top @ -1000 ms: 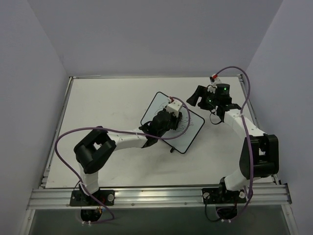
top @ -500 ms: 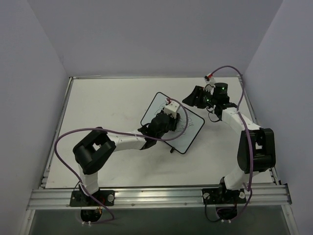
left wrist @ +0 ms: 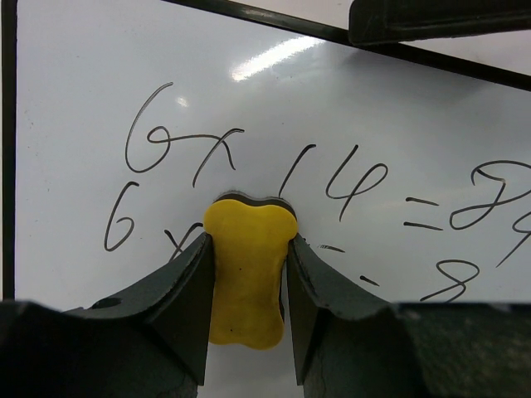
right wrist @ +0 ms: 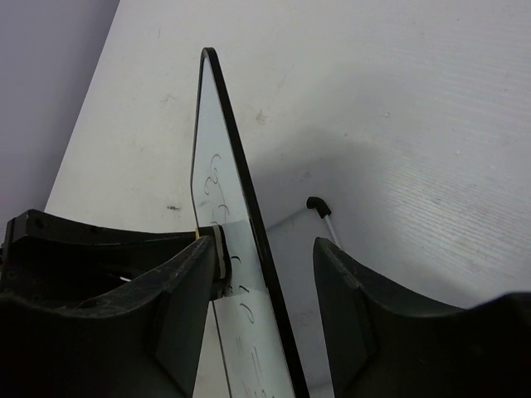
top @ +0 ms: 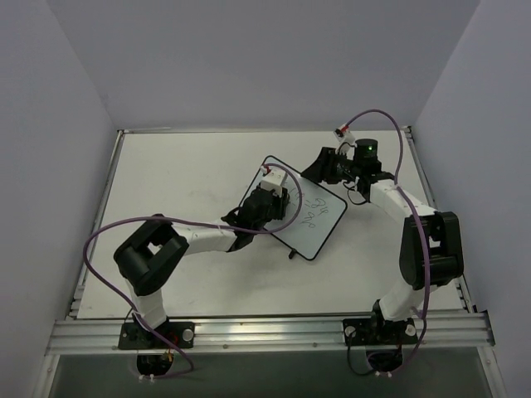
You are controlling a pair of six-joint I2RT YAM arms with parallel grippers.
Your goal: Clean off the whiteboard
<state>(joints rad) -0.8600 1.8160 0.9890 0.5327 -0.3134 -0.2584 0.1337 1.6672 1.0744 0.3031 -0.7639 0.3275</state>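
Since the earlier view, the left gripper (top: 267, 199) has slid toward the far-left part of the whiteboard (top: 322, 234), leaving more of the writing uncovered. The right gripper (right wrist: 265, 249) has swung in from the right to the board's far edge, its jaws narrowing on the way.

Nearest, the left jaws are closed tight on a yellow eraser (left wrist: 247, 282), whose tip is pressed to the board's face. Around it the lower row of writing (left wrist: 340, 178) looks partly wiped: a "6" and a stroke remain to one side, and dashes and an "8" to the other. The upper row, "6 x 14 =" and what follows, is whole.

The board sits propped at a slant in the middle of the table (top: 166, 182), a black foot (right wrist: 315, 203) showing behind it.

Farthest, the right jaws stand about half open astride the board's edge. A gap shows on the back side, so they do not seem to grip it yet.

I judge the erasing barely begun: most of both rows is left, and steadying the board appears to be the step in hand.
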